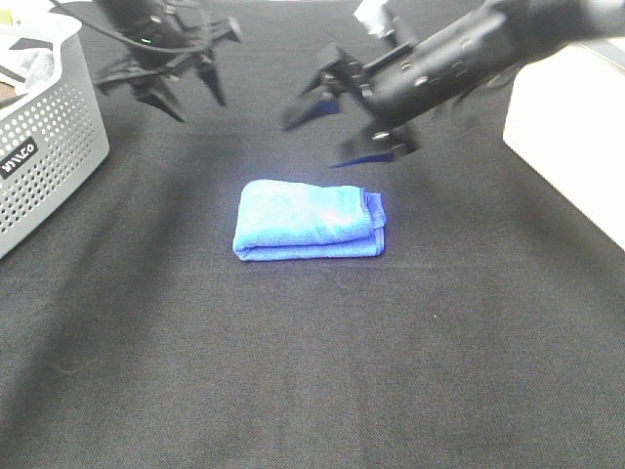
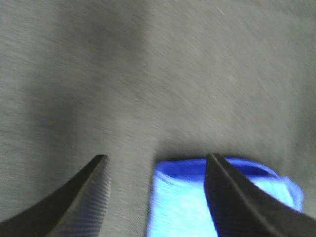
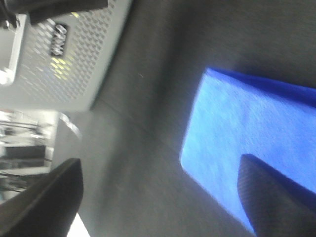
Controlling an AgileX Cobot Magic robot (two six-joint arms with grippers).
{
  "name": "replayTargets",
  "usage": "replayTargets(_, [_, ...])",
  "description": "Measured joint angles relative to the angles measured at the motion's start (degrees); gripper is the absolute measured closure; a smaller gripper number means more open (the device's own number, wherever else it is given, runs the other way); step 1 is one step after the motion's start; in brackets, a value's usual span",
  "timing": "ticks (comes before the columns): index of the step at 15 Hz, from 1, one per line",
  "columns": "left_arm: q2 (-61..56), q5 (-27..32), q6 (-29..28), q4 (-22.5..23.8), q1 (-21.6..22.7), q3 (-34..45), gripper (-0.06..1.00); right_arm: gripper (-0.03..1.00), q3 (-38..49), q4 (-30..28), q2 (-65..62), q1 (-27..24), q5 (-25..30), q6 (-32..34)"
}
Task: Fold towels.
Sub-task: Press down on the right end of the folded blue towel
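Basket: I see a grey perforated basket (image 1: 44, 137) at the far left of the overhead view, standing on the black cloth. There is some cloth inside it near the rim, but I cannot tell what it is. In the right wrist view the same basket (image 3: 79, 54) shows as a blurred perforated wall.

Left gripper: my left gripper (image 1: 186, 93) hangs above the cloth just right of the basket, jaws spread and nothing between them. It is behind the towel and to its left, not touching it. In the left wrist view the two dark fingers (image 2: 84, 197) stand apart with the end of the towel showing in the gap, below them.

Table cover: black fabric (image 1: 312, 371) covers the whole work surface.

Towel: I read the blue towel (image 1: 310, 221) as folded into a compact rectangle, lying flat near the middle of the cloth. Stacked layers show at its right end. Neither gripper touches it. The left wrist view catches one end of it (image 2: 177, 202); the right wrist view shows a flat face (image 3: 247, 133).

Right gripper: my right gripper (image 1: 337, 127) hovers above and just behind the towel, tilted, jaws released wide and empty.

Box: a white box (image 1: 571, 127) sits at the right edge.
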Motion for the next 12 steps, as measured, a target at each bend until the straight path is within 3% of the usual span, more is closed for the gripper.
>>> replayTargets(3, [-0.2, -0.1, 1.1, 1.1, 0.1, 0.0, 0.39, 0.17, 0.0, 1.2, 4.9, -0.2, -0.8, -2.9])
replayTargets(12, [-4.9, 0.1, 5.3, 3.4, 0.1, 0.0, 0.39, 0.17, -0.1, 0.7, 8.7, -3.4, 0.2, -3.3])
